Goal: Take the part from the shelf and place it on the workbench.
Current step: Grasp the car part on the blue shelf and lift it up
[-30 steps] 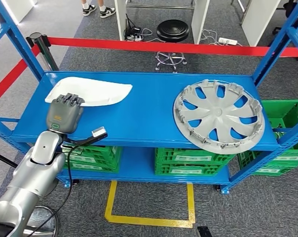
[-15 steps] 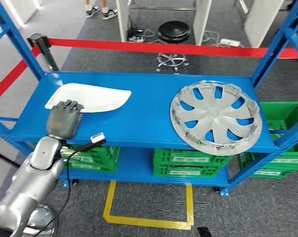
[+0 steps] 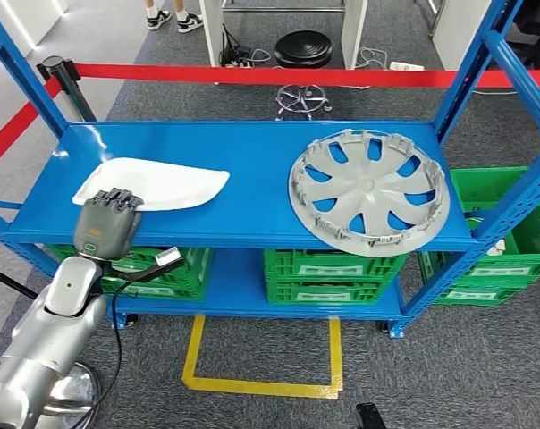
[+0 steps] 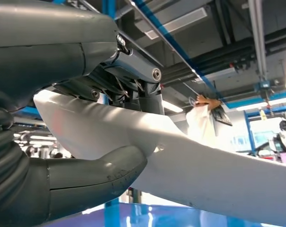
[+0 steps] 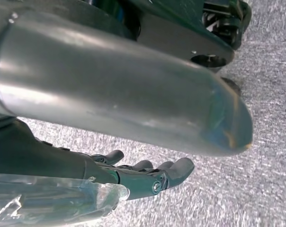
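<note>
A long white curved part (image 3: 166, 183) is held up over the left of the blue shelf (image 3: 254, 214). My left hand (image 3: 105, 225) sits at the part's near left end, its back turned up. In the left wrist view the white part (image 4: 206, 165) passes between the dark fingers (image 4: 134, 71) on one face and the thick thumb (image 4: 98, 175) on the other, so the hand grips it. My right hand (image 5: 145, 175) hangs over grey carpet with its fingers stretched out and nothing in them.
A silver hubcap (image 3: 368, 188) lies on the shelf's right half. Green crates (image 3: 321, 273) stand on the lower shelf and another at the right (image 3: 517, 214). Blue uprights frame both ends. Behind run red barrier tape (image 3: 254, 75) and a black stool (image 3: 304, 49); a person's feet (image 3: 169, 18) stand beyond.
The whole picture has shifted, so the camera moved. My left hand stays at the near end of the white part, which is held up over the shelf.
</note>
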Tool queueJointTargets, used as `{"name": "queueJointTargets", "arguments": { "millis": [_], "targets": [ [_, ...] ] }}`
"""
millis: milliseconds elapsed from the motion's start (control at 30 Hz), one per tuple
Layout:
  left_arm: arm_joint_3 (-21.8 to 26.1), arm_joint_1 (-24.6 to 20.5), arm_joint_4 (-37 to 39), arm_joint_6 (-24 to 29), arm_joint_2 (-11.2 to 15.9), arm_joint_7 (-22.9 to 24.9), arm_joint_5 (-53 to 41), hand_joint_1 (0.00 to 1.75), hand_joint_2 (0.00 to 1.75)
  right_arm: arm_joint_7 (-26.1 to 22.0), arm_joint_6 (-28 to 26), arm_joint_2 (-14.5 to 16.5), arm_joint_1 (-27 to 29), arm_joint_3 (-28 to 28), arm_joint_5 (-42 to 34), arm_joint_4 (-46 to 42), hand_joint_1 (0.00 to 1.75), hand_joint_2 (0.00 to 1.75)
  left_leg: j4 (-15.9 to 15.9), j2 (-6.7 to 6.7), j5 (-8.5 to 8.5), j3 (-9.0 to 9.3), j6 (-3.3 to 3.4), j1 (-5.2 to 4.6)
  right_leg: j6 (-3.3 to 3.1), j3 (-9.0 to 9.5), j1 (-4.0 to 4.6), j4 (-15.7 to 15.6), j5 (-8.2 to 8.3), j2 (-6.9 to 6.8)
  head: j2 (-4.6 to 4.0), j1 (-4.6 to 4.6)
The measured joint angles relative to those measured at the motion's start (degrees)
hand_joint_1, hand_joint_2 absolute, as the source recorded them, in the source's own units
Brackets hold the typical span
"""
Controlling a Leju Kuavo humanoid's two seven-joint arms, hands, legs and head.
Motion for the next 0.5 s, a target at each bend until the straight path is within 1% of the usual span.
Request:
{"name": "queueJointTargets", "arguments": {
  "millis": [33,67,100,133,167,200,233,267,300,333,367,400,433,467,500],
  "targets": [
    [0.06,-0.01,-0.08,0.12,0.02,-0.04,0.02,1.24,1.75,-0.07,0.07,-0.01,-0.01,0.05,-0.02,0.0,0.0,0.0,-1.0,0.0,-0.13,0.28,0.07,-0.12,0.31,-0.22,0.02,-0.11,0.43,-0.05,0.0,0.03],
    [0.08,0.04,-0.12,0.21,0.05,-0.07,0.03,1.24,1.75,-0.11,0.13,-0.02,0.02,0.1,-0.04,0.0,0.0,0.0,-1.46,0.01,0.12,0.07,0.11,-0.1,0.65,-0.41,0.01,-0.26,0.91,-0.08,0.0,0.04],
    [0.09,0.09,-0.13,0.26,0.07,-0.09,0.03,1.24,1.75,-0.12,0.18,-0.07,0.06,0.16,-0.06,0.0,0.0,0.0,-1.79,0.08,0.53,-0.21,0.19,0.0,0.96,-0.72,-0.01,-0.26,0.93,-0.11,0.0,0.04],
    [0.09,0.15,-0.14,0.27,0.09,-0.12,0.03,1.24,1.75,-0.12,0.22,-0.11,0.15,0.21,-0.07,0.0,0.0,0.0,-2.01,0.14,1.05,-0.59,0.37,0.14,1.27,-1.16,-0.01,0.29,0.09,-0.17,0.0,0.16],
    [0.09,0.2,-0.14,0.27,0.09,-0.13,0.03,1.24,1.75,-0.11,0.27,-0.16,0.23,0.26,-0.09,0.0,0.0,0.0,-2.23,0.2,1.63,-1.01,0.6,0.31,1.57,-1.76,-0.03,1.81,-1.67,-0.21,0.0,0.27],
    [0.09,0.21,-0.15,0.28,0.09,-0.16,0.03,1.24,1.75,-0.11,0.29,-0.2,0.26,0.29,-0.13,0.0,0.0,0.0,-2.29,0.26,2.16,-1.5,0.78,0.39,1.81,-2.56,-0.13,4.4,-4.19,-0.27,0.0,0.38],
    [0.1,0.23,-0.15,0.28,0.09,-0.19,0.03,1.24,1.75,-0.11,0.31,-0.22,0.26,0.31,-0.17,0.0,0.0,0.0,-2.28,0.27,2.66,-2.1,0.93,0.4,2.05,-3.4,-0.19,7.83,-6.83,-0.32,0.0,0.49],
    [0.1,0.26,-0.15,0.28,0.09,-0.22,0.03,1.24,1.75,-0.1,0.31,-0.24,0.22,0.32,-0.24,0.0,0.0,0.0,-2.26,0.28,3.16,-2.72,0.97,0.4,2.25,-4.06,-0.25,11.23,-8.7,-0.34,0.0,0.51],
    [0.11,0.28,-0.15,0.27,0.09,-0.26,0.04,1.24,1.75,-0.1,0.31,-0.25,0.2,0.32,-0.3,0.0,0.0,0.0,-2.24,0.3,3.69,-3.38,0.95,0.39,2.4,-4.21,-0.27,13.63,-9.39,-0.35,0.0,0.49],
    [0.11,0.3,-0.15,0.27,0.09,-0.28,0.07,1.24,1.75,-0.1,0.3,-0.27,0.2,0.32,-0.36,0.0,0.0,0.0,-2.22,0.31,4.23,-4.06,0.9,0.39,2.49,-3.56,-0.28,14.36,-8.85,-0.36,0.0,0.5],
    [0.11,0.32,-0.15,0.26,0.09,-0.3,0.1,1.24,1.75,-0.09,0.29,-0.3,0.21,0.32,-0.41,0.0,0.0,0.0,-2.2,0.32,4.75,-4.7,0.81,0.4,2.52,-1.98,-0.28,13.14,-7.37,-0.37,0.0,0.5],
    [0.11,0.34,-0.15,0.26,0.09,-0.33,0.15,1.24,1.75,-0.09,0.27,-0.34,0.19,0.32,-0.45,0.0,0.0,0.0,-2.18,0.31,5.25,-5.26,0.67,0.4,2.47,0.44,-0.29,10.22,-5.74,-0.38,0.0,0.5],
    [0.14,0.34,-0.15,0.27,0.09,-0.38,0.2,1.24,1.75,-0.09,0.25,-0.39,0.09,0.32,-0.49,0.0,0.0,0.0,-2.15,0.29,5.73,-5.77,0.45,0.37,2.36,3.18,-0.27,6.35,-5.12,-0.38,0.0,0.5],
    [0.21,0.32,-0.15,0.28,0.13,-0.43,0.26,1.24,1.75,-0.09,0.24,-0.43,-0.04,0.33,-0.51,0.0,0.0,0.0,-2.1,0.3,6.18,-6.15,0.17,0.32,2.14,5.71,-0.21,2.56,-5.17,-0.32,0.0,0.46],
    [0.28,0.29,-0.15,0.29,0.17,-0.49,0.32,1.24,1.75,-0.09,0.23,-0.45,-0.15,0.33,-0.54,0.0,0.0,0.0,-2.08,0.31,6.67,-6.39,-0.12,0.27,1.9,7.35,-0.14,-0.17,-5.6,-0.27,0.0,0.42]
  ]
}}
